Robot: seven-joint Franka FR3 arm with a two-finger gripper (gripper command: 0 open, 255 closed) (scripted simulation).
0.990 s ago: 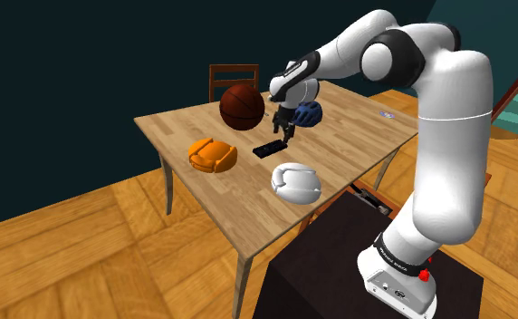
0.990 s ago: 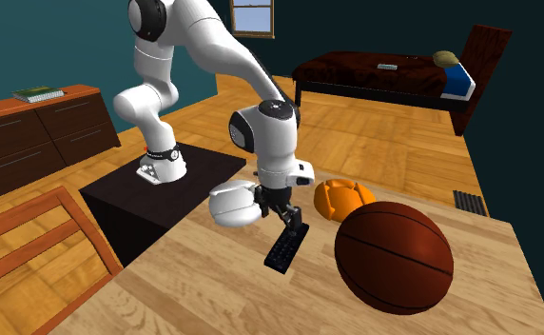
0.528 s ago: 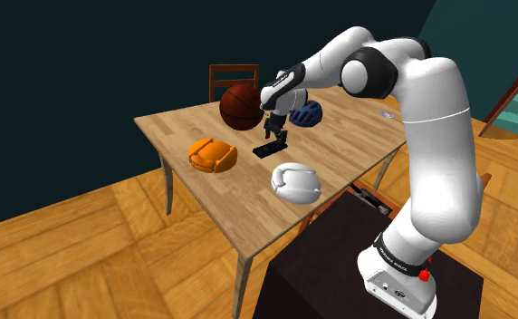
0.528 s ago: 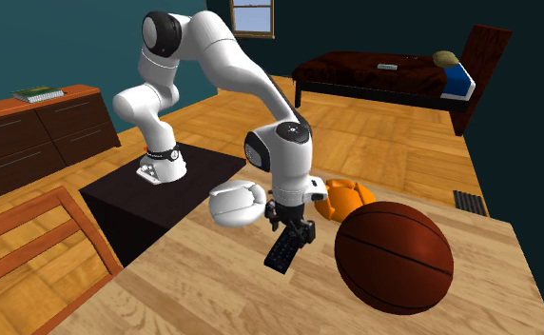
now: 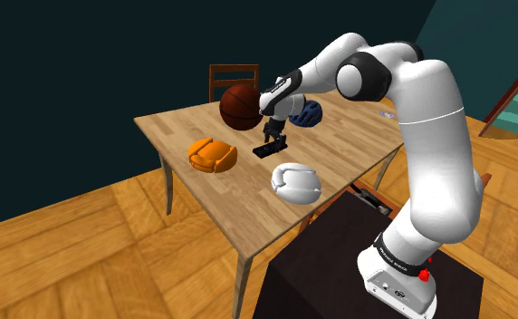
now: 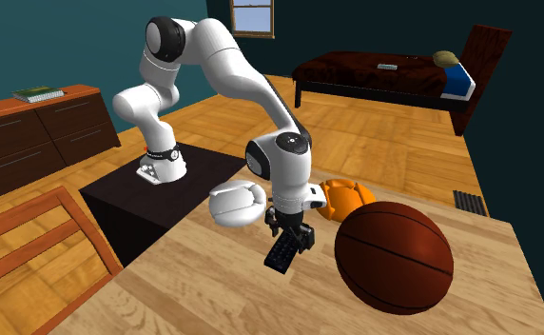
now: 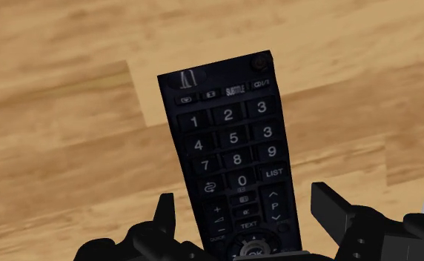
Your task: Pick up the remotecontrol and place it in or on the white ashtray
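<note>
Lying flat on the wood-grained worktop [image 5: 230, 195], between the dark-brown basketball [image 5: 241, 106] and the rounded white ashtray [image 5: 295, 181], a slim black rectangular remote control [image 7: 229, 148] with white-numbered keys is seen, straddled by jaws set apart.

The black push-button remote control [image 7: 229, 141] is cut off at its end nearest the jaws; in the shoulder view the white arm [image 5: 322, 69] hides part of a dark-blue rounded object [image 5: 313, 114]
</note>
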